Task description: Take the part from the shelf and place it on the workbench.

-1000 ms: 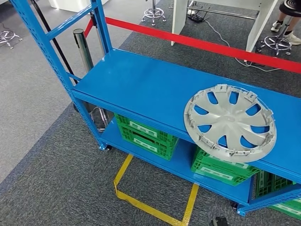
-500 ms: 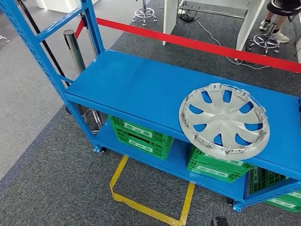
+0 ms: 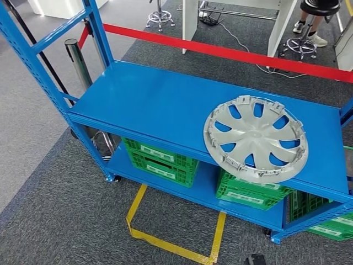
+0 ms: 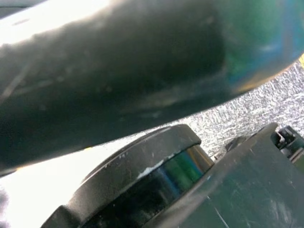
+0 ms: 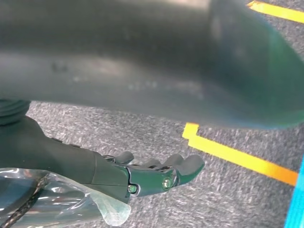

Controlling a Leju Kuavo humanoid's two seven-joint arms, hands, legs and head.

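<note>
The approach step is judged to be in hand; the part, a silver wheel cover, lies flat on the blue shelf, well apart from the right robot hand, which hangs released over the carpet, holding nothing; the left robot hand's state cannot be told; next, a reach up to the cover's rim is called for.

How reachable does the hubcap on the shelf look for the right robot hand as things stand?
Probably not yet. The right robot hand hangs low over the carpet, fingers extended and holding nothing. The hubcap lies flat on the blue shelf with nothing on top of it, so the way looks free once the arm is raised.
</note>
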